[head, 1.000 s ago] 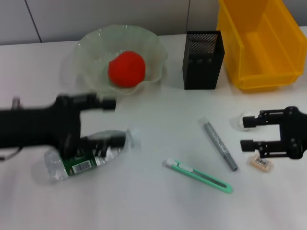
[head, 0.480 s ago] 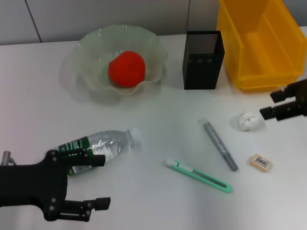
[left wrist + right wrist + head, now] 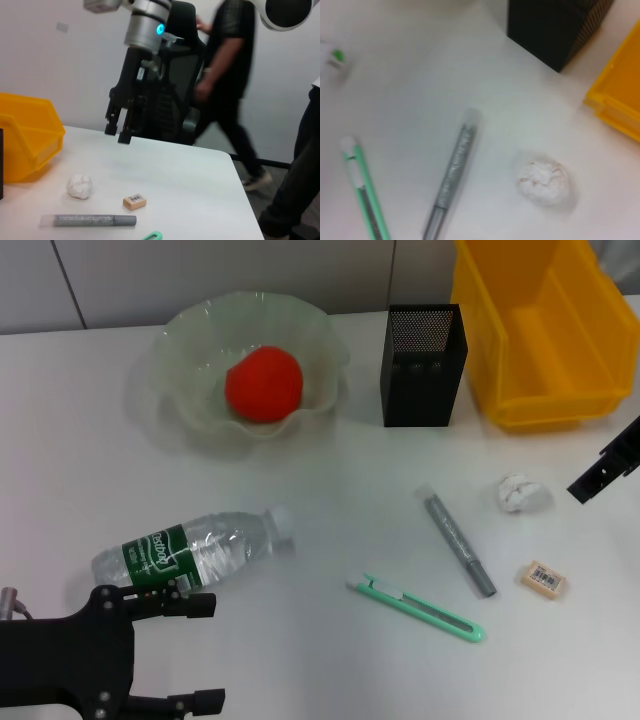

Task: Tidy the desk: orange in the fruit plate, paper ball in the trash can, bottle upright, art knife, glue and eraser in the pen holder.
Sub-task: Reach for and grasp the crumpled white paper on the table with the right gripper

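- The orange (image 3: pixel 263 384) is seen in the plate (image 3: pixel 190 340) at the far left, so that part of the task is judged done.
- The bottle (image 3: pixel 190 548) lies on its side at the near left, cap toward the right. It is clear thin plastic and appears nearly empty, so it is judged light, easily dented and prone to roll; a hold across the labelled middle is advised, with the base swung down to stand it up.
- The left gripper (image 3: pixel 190 652) is seen at the near-left edge, just near of the bottle and apart from it, its fingers spread and holding nothing.
- The paper ball (image 3: pixel 519 492) rests at the right, near of the yellow bin (image 3: pixel 540 400). It is judged very light and soft; it can be pinched anywhere, gently.
- The right gripper (image 3: pixel 118 134) is seen at the far right edge, raised above the table; its fingers stand mostly open and nothing is held.
- The eraser (image 3: pixel 544 579) lies near of the ball; small, flat and grippy, it is best taken across its short sides.
- The glue (image 3: pixel 458 544) and the knife (image 3: pixel 416 607) lie in the middle, well apart from the holder (image 3: pixel 424 365). Both are stiff, thin and smooth; a mid-length grip across the narrow width is suggested, as they may slip or pivot.
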`<state>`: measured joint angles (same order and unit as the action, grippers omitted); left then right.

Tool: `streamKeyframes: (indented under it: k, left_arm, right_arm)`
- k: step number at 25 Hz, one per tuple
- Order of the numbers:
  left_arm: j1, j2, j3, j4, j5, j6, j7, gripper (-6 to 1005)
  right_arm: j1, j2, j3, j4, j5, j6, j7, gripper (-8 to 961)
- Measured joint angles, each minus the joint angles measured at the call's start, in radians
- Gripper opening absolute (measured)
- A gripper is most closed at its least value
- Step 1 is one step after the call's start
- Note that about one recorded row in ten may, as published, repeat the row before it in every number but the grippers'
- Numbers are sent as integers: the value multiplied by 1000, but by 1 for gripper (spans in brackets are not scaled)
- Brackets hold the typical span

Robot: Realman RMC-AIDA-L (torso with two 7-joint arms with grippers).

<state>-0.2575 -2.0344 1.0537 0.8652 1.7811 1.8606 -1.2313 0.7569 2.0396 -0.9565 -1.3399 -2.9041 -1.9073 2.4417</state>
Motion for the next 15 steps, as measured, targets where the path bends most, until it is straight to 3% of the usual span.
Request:
streamKeyframes:
  k: [15]
  left_arm:
    - [-6, -11, -1, -20, 10, -15, 24, 840]
  right_arm:
    - [18, 15, -45, 239, -14, 247, 35, 653]
